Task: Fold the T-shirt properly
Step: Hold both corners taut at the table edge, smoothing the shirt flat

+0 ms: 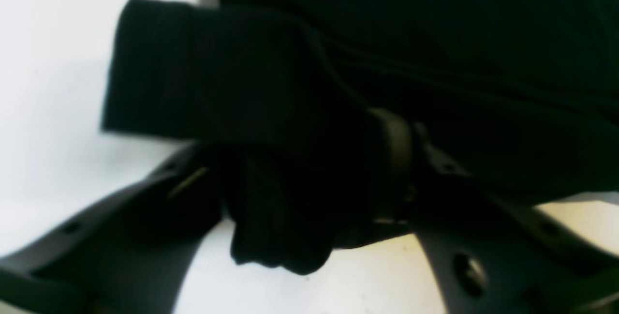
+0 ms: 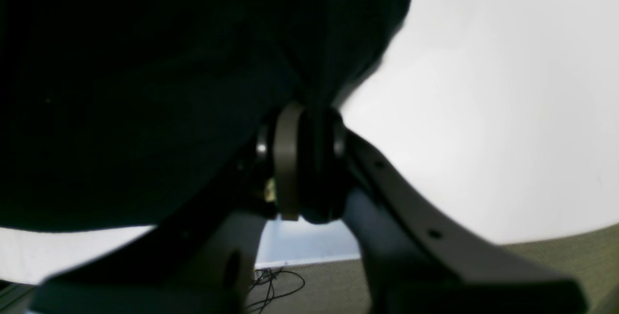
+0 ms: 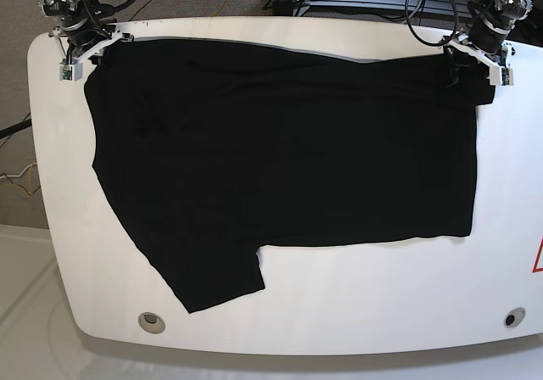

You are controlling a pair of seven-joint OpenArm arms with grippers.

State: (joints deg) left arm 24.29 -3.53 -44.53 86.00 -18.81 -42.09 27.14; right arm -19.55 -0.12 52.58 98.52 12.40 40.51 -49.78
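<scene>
On the white table, the T-shirt is spread; its far-left corner is pinched by the right gripper, while cloth is seen bunched between the parted left gripper jaws at the far right.

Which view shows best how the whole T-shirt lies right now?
The base view: the T-shirt is spread across the white table, one sleeve sticking out toward the near edge. The left wrist view shows only bunched cloth between its open jaws; the right wrist view shows only a pinched fold.
</scene>
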